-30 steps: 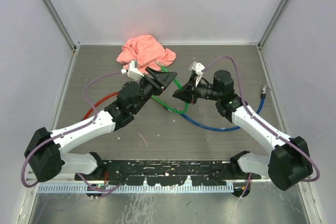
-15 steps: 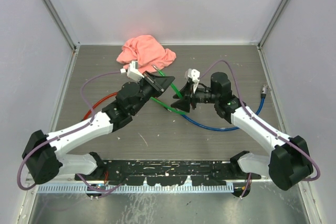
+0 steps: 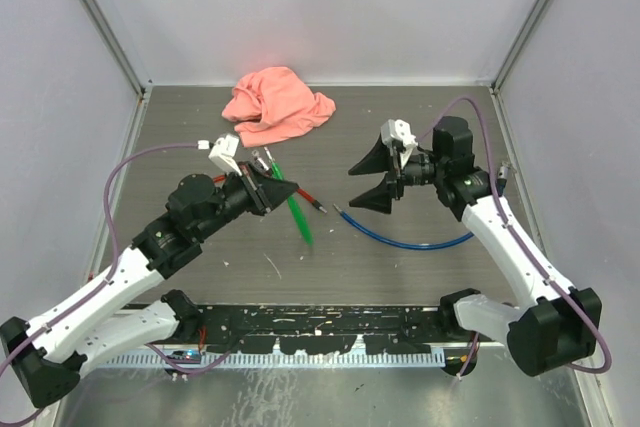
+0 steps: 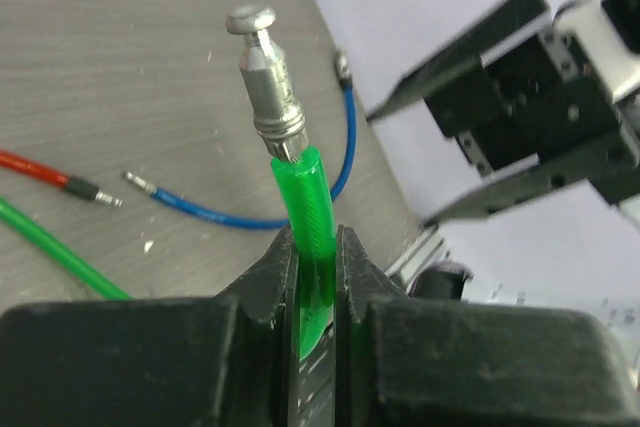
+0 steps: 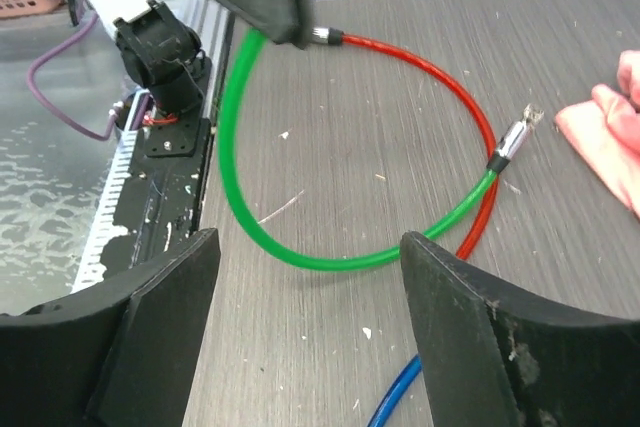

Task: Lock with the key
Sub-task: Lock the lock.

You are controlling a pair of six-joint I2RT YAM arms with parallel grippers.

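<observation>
The green cable (image 4: 305,197) runs near-to-far, metal plug (image 4: 262,72) farthest. The left gripper (image 4: 316,243) pinches it tight; the right gripper (image 3: 364,183) gapes wide, empty.

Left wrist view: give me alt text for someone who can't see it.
The left end effector pinches a green cable below its metal plug, which points up. Behind it, a blue cable and a red cable lie on the grey table, and the right end effector hangs open at upper right.
</observation>
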